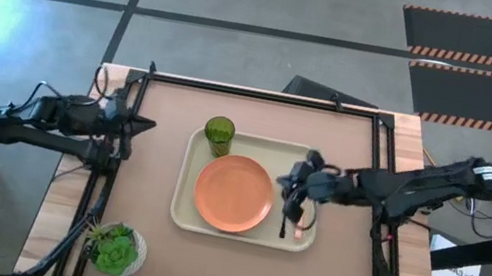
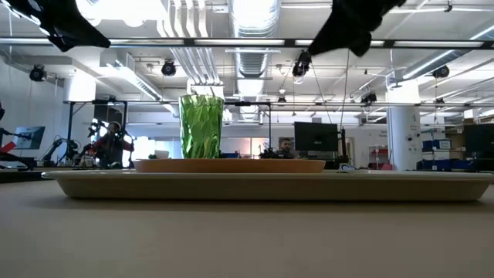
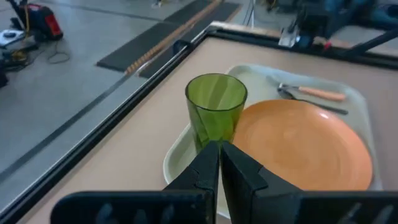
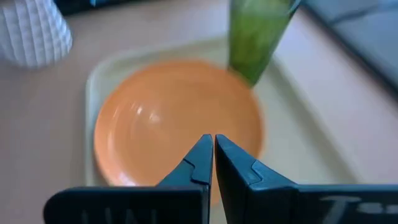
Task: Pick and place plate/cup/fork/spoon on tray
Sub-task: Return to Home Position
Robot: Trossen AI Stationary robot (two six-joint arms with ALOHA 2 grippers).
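Brown counter (image 1: 235, 258) fills the frame between black rails, and its near strip lies bare apart from a white bowl of green leaves (image 1: 115, 249) at the near left corner, well apart from everything else. Mid-counter sits the cream tray (image 1: 184, 203), its long axis running left to right, with open counter on all four sides. On it the orange plate (image 1: 233, 193) lies flat at the middle, taking up most of the depth between the near and far rims. Right of the plate the fork (image 3: 314, 93) and the spoon (image 3: 311, 101) lie side by side on the tray floor; from above the right arm covers much of them, and only the fork's pink handle and the end of the spoon's dark handle show, pointing near to far. The spoon's bowl shows in the left wrist view. From counter height the tray rim hides both utensils and all but the plate's edge.

At the tray's far left corner the green cup (image 1: 218, 135) stands upright, just beside the plate's far edge.

Over the tray's right end hangs the right gripper (image 4: 213, 163), above the utensils, jaws pressed together and holding nothing, aimed left across the plate. Over the counter's left edge waits the left gripper (image 3: 219, 167), level with the cup, jaws likewise closed and empty, pointing right toward the cup

Beyond the far rail lies grey floor with striped mats
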